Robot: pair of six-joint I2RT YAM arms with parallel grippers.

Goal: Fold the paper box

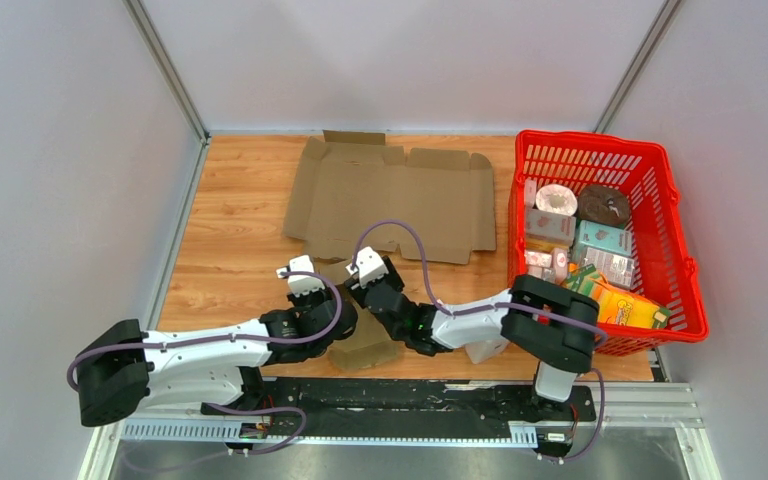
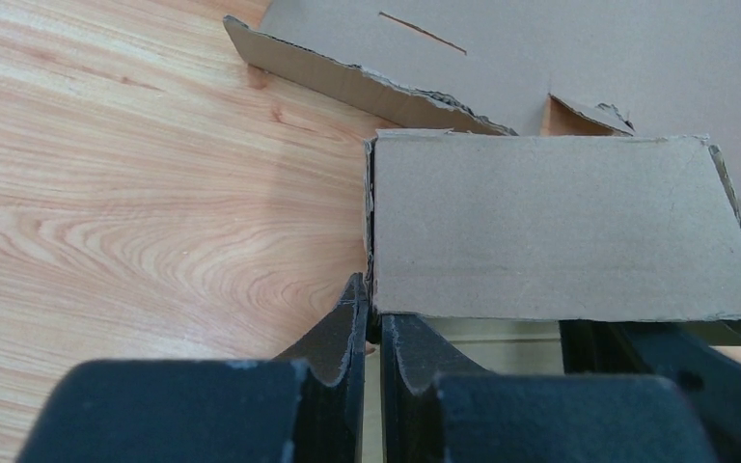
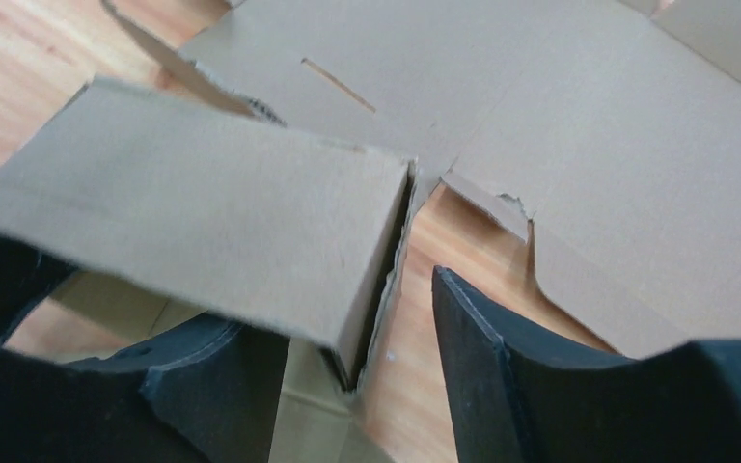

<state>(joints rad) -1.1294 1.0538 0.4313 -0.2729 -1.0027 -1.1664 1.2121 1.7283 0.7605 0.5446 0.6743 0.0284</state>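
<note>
Two containers sit on the wooden table [image 1: 230, 230]. One is a red plastic basket [image 1: 560, 155] with lattice walls, standing at the right side and packed with small goods: a white roll [image 1: 560, 198], a dark round thing [image 1: 603, 205], a teal carton [image 1: 601, 240], an orange packet [image 1: 628, 306] and a few pale packs too small to make out. The other is the paper box [image 1: 365, 345], a small, partly folded piece of brown corrugated cardboard at the near edge of the table, between the two arms. Whether anything lies inside it cannot be seen.

The left hand [image 2: 374, 333] has its black fingers close together, pinched on the left edge of the box's flat rectangular panel. The right hand [image 3: 391, 318] has its fingers apart and straddles the panel's opposite edge: one finger lies beneath the cardboard, the other stands clear beside it over bare wood, so nothing is clamped.

Just beyond the box lies a flat cardboard sheet [image 1: 390, 200], unfolded, with cut flaps, a thin slot and ragged, torn edges. The table top is smooth, light wood with a wavy grain.
</note>
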